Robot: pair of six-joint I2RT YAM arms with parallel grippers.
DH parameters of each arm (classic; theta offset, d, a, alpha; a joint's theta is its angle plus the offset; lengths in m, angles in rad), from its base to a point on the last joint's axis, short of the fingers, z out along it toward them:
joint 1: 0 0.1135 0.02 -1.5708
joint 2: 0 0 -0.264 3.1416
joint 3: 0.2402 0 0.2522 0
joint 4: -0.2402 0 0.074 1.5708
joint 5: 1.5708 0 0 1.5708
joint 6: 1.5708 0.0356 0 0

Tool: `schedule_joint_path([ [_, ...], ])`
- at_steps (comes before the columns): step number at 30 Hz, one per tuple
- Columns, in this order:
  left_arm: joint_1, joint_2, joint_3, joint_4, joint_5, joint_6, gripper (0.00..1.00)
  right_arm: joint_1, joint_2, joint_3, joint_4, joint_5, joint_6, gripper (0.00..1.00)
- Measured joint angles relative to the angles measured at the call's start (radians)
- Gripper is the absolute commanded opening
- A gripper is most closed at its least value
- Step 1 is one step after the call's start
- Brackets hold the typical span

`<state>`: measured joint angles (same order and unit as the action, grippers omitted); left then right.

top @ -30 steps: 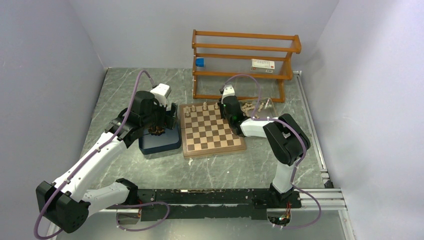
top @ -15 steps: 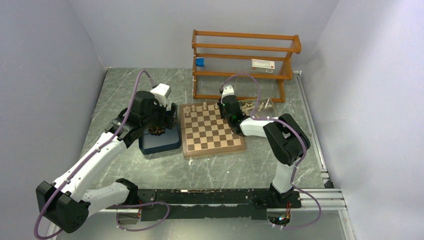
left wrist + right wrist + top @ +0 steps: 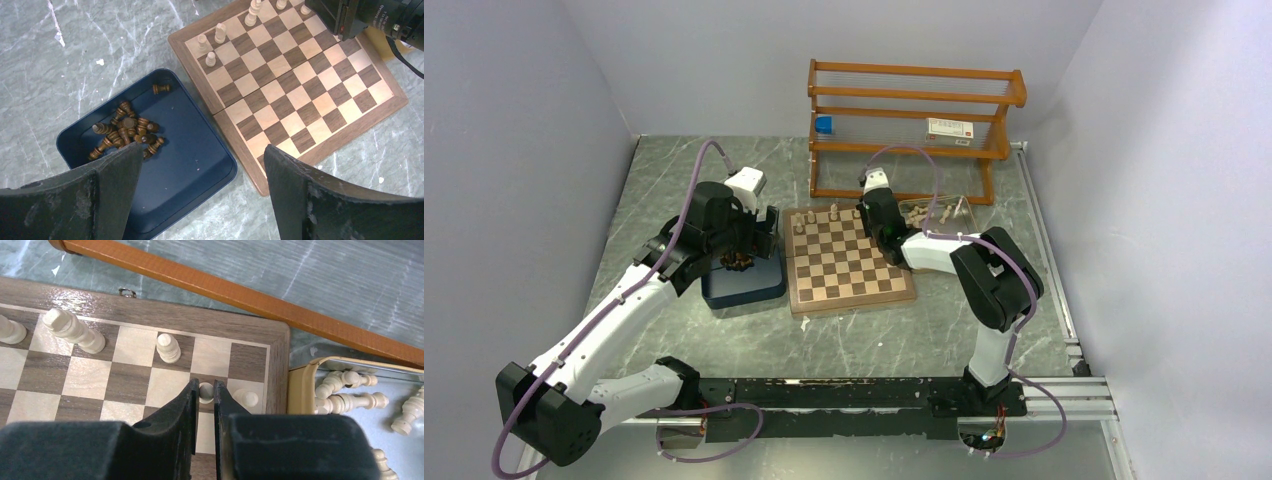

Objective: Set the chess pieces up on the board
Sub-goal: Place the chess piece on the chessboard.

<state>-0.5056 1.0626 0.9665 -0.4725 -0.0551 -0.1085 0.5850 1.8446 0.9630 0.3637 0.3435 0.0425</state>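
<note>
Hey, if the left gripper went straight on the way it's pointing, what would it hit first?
Probably the bare floor of the blue tray, just beside the heap of dark chess pieces. The open left gripper points down there, though depth is hard to judge.

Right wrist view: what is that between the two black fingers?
A small cream wooden pawn, upright on the brown-and-tan wooden chessboard, closely flanked by fingers of the right gripper. The right wrist view shows this.
</note>
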Motion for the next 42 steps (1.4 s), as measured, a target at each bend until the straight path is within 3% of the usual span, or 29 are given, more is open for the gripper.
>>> schedule_joint_path([
  [16,0.0,-0.005,0.0,0.0,0.008,0.0,0.94,0.002,0.01,0.011,-0.019,0.003,-0.006,0.27],
  [28,0.0,-0.005,0.0,0.0,0.016,0.0,0.94,0.002,0.019,0.011,-0.04,-0.014,-0.026,0.41],
  [33,0.0,-0.005,0.0,0.0,0.016,0.0,0.94,0.002,0.016,0.018,-0.054,-0.019,-0.028,0.52],
  [36,0.0,-0.005,0.0,0.0,0.015,0.0,0.94,0.002,-0.011,0.021,-0.076,-0.018,-0.028,0.6],
  [42,0.0,-0.005,0.0,0.0,0.015,0.0,0.94,-0.001,-0.112,0.044,-0.12,-0.012,-0.028,0.6],
])
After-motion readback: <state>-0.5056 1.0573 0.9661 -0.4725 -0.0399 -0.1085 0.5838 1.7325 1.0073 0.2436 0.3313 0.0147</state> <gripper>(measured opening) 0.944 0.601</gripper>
